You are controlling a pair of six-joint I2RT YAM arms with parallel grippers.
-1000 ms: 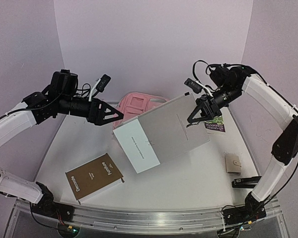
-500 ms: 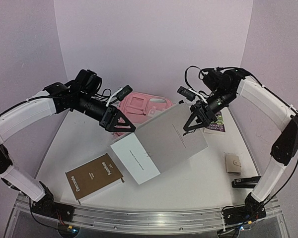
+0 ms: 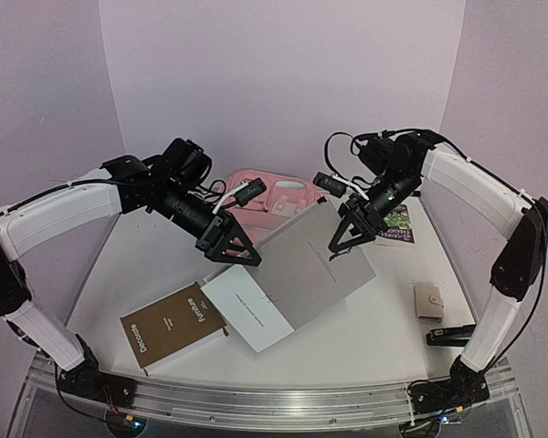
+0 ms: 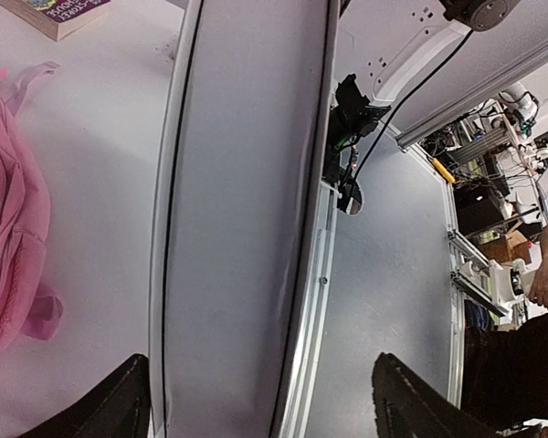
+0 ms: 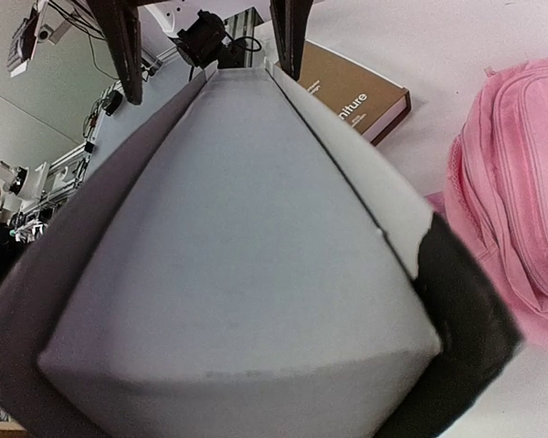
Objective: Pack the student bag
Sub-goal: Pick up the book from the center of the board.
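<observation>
I see the student bag (image 3: 272, 208) lying at the back of the table, its pink front partly hidden by the big grey book (image 3: 301, 265), which is held tilted just in front of it. My right gripper (image 3: 345, 245), just in front of the bag's right end, is clamped on that book's far edge and holds it at a slant. My left gripper (image 3: 240, 259), in front of the bag's left end, has its jaws spread wide, straddling the book's opposite edge, with a gap on either side in the left wrist view.
</observation>
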